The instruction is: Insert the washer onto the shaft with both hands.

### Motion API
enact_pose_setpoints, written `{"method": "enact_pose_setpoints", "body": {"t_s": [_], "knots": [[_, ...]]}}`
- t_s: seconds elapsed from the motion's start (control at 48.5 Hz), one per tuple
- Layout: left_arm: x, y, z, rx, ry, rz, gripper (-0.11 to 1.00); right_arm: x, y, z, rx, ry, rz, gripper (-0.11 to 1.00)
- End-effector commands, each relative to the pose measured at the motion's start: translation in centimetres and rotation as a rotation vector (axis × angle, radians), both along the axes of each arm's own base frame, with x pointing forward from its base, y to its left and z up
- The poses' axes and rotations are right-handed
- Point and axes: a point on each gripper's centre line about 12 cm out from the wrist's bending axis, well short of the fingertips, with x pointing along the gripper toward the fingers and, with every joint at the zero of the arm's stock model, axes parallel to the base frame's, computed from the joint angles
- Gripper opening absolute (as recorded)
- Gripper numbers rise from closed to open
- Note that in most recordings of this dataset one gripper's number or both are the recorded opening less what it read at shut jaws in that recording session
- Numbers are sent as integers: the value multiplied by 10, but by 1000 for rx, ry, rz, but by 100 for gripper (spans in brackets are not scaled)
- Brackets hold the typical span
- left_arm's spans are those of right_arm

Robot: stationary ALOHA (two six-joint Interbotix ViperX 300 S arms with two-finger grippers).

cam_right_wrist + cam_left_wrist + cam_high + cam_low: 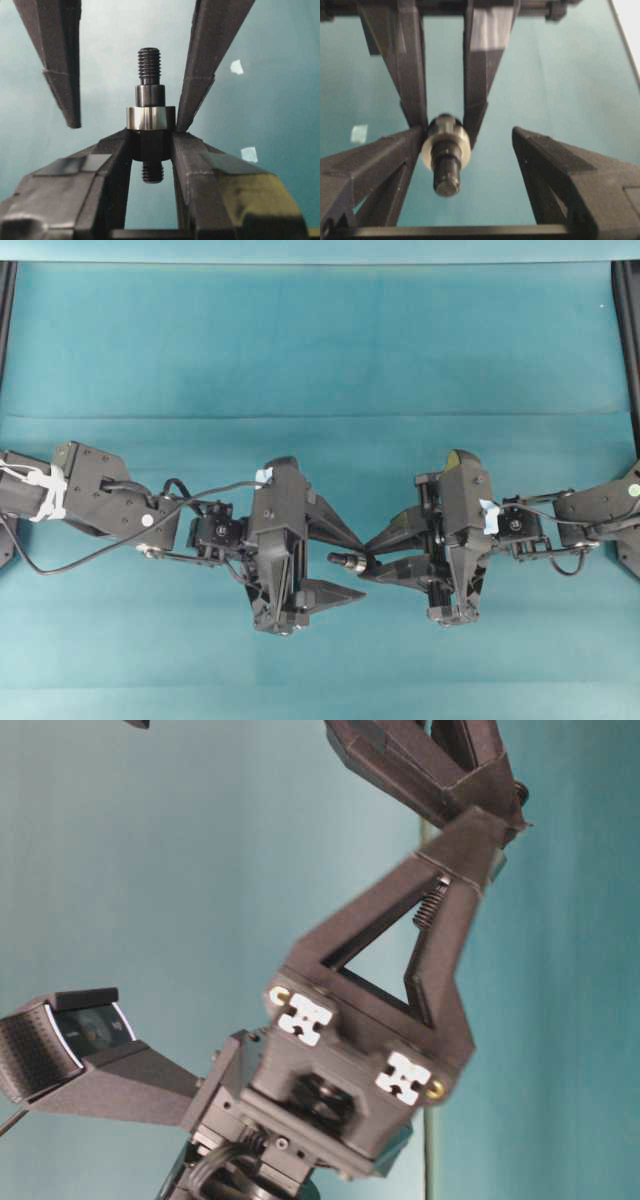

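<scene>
My right gripper [151,135] is shut on the dark hexagonal middle of the shaft [149,80] and holds it above the table. The silver washer [150,118] sits round the shaft, resting against the right fingertips. In the left wrist view the washer [446,145] rings the shaft [446,172], which points at the camera. My left gripper [468,132] is open, with its fingers [555,170] on either side of the shaft; one finger lies close beside the washer. In the overhead view the shaft [346,561] lies between the left gripper [361,567] and the right gripper [368,562].
Small pale tape scraps [236,66] [359,133] lie on the teal table. Black rails [625,340] stand at the table's sides. In the table-level view a gripper body [350,1050] fills the frame.
</scene>
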Motion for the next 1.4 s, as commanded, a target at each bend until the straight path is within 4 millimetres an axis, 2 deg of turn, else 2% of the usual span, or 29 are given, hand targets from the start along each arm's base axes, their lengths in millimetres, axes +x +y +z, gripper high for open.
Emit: {"method": "enact_pose_setpoints", "body": {"t_s": [0.0, 0.165, 0.371, 0.66, 0.866, 1.134, 1.381], "knots": [[-1, 1, 11, 2, -8, 0, 87, 6, 0, 11, 13, -39, -5, 0], [-9, 3, 19, 13, 38, 1, 87, 5, 0, 11, 12, -32, -5, 0], [-32, 7, 31, 23, 83, 3, 87, 4, 0, 8, 9, -7, -4, 0], [-66, 16, 53, 17, 39, 17, 87, 4, 0, 7, 7, 4, -3, 0], [-87, 16, 69, 0, -5, 15, 86, 4, 0, 7, 8, 4, -3, 0], [-100, 17, 73, -2, -21, 13, 86, 4, 0, 7, 10, 4, -4, 0], [-102, 17, 73, -3, -20, 12, 86, 4, 0, 6, 9, 6, -4, 0]]}}
